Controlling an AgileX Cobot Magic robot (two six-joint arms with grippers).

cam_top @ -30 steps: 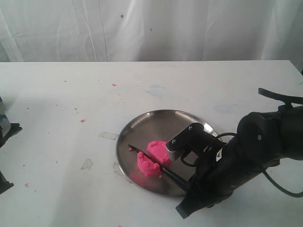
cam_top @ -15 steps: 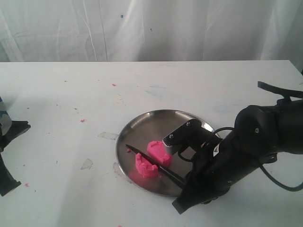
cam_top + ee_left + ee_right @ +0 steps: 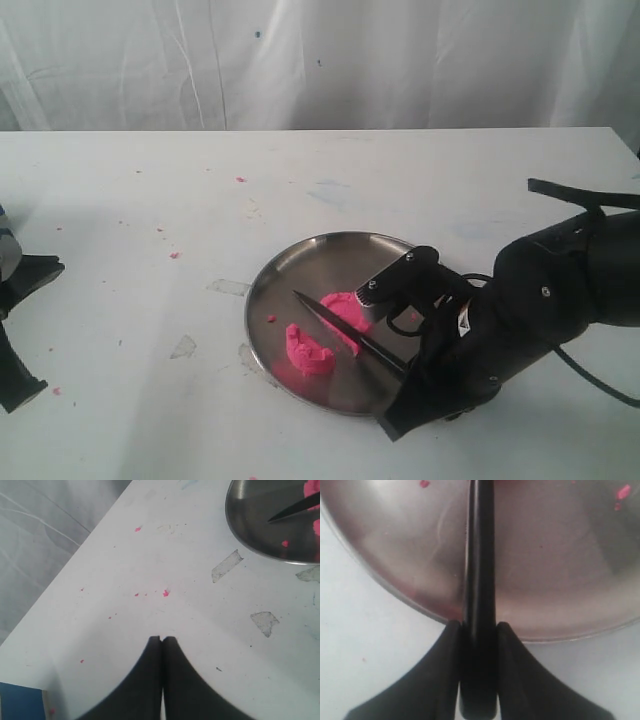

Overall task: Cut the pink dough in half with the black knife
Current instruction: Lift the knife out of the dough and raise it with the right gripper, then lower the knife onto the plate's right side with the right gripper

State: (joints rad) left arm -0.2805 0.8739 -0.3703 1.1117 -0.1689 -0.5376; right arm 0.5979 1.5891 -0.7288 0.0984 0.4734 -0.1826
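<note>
2 pink dough halves (image 3: pixel 312 351), right pincer (image 3: pixel 478 627) clamps black knife (image 3: pixel 349 332) over plate rim (image 3: pixel 248 300), left pincer (image 3: pixel 161 639) closed

Sample: pink dough (image 3: pixel 308 350), bright pink, split into two chunks, both on the steel plate (image 3: pixel 320 258); one is near its camera-side rim, the other nearer its centre.
Tool: black knife (image 3: pixel 338 323), slim, blade crossing the chunk nearer the plate's centre, handle reaching past the plate's rim.

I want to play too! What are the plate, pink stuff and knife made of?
The round plate looks like shiny, reflective steel. The pink dough seems soft and matte, with ragged cut edges. The black knife is matte black: plastic or coated metal, can't tell.
</note>
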